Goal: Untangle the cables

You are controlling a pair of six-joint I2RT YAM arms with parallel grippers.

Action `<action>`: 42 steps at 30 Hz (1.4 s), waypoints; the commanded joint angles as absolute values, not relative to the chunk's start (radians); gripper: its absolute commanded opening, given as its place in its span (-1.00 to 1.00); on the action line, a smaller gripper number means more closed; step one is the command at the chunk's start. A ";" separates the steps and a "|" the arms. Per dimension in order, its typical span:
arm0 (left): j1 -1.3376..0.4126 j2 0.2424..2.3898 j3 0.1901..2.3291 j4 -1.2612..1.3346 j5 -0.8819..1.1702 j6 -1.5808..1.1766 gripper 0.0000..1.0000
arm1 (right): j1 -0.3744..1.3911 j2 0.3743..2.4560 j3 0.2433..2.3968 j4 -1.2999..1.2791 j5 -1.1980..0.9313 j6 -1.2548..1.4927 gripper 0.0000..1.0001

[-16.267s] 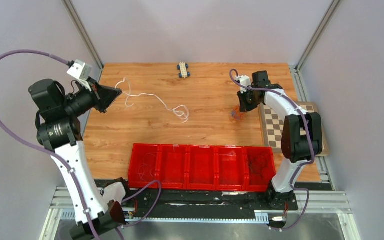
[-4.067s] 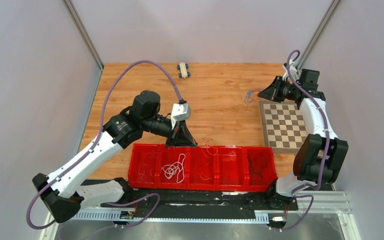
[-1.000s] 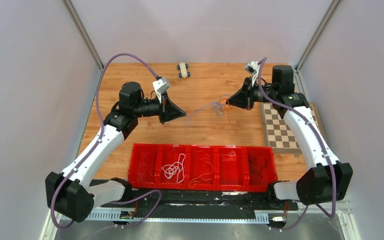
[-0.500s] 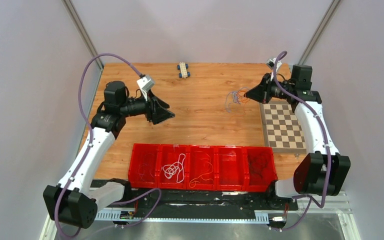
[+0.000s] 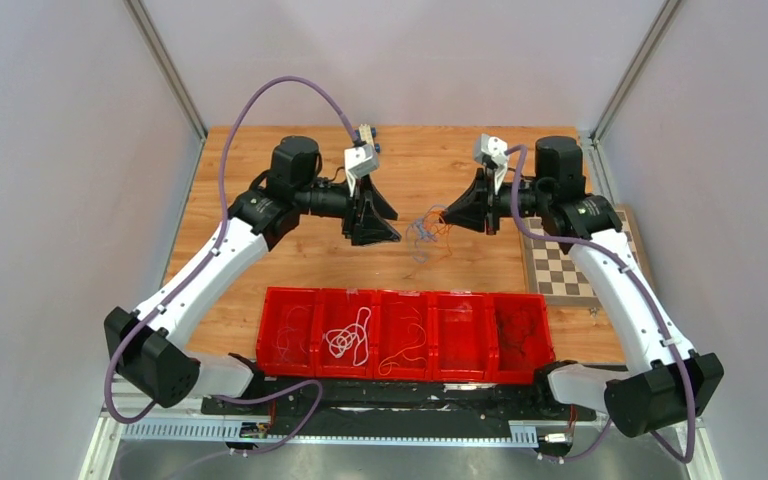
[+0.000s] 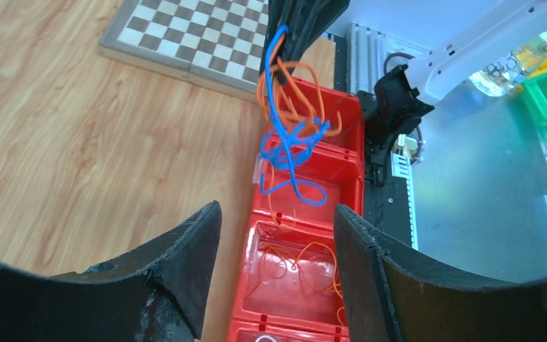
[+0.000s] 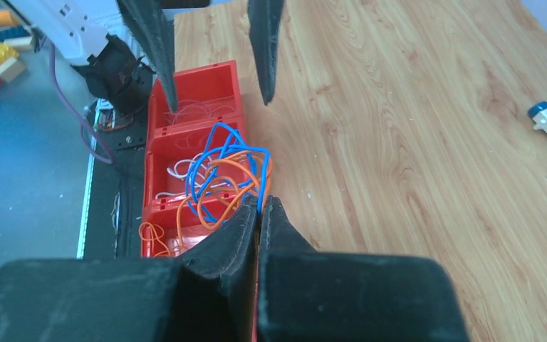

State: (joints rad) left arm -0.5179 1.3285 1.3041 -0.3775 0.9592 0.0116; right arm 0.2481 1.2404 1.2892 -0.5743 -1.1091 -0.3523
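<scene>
my right gripper (image 7: 258,205): clamped on the blue-orange cables (image 7: 222,171)
my left gripper (image 6: 276,210): spread apart, just short of them

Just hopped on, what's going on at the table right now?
The right claw is shut on a small tangle of blue and orange cables, holding it up over the wooden table between the two arms. The left claw faces it with jaws open, close by but gripping nothing. A white cable and an orange cable lie in the red bins by the arm bases.
</scene>
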 commanded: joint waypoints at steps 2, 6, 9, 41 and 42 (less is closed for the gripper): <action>-0.575 1.345 1.353 -0.330 0.961 -0.014 0.21 | 0.335 1.211 1.273 -0.620 -1.061 -0.495 -1.00; -0.600 1.357 1.355 -0.344 0.972 -0.013 0.18 | 0.359 1.214 1.273 -0.620 -1.045 -0.492 -1.00; -0.613 1.350 1.330 -0.359 0.973 -0.002 0.20 | 0.361 1.218 1.279 -0.620 -1.034 -0.490 -0.99; -0.506 1.345 1.184 -0.073 1.057 -0.347 -1.00 | 0.202 1.382 1.337 -0.616 -1.210 -0.061 0.53; -0.504 1.344 1.180 -0.057 1.058 -0.353 -1.00 | 0.202 1.377 1.315 -0.584 -1.223 -0.023 0.55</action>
State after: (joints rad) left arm -0.5003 1.3907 1.1896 -0.1703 1.0069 -0.2920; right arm 0.2050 1.3762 1.3155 -0.6495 -1.0893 -0.2005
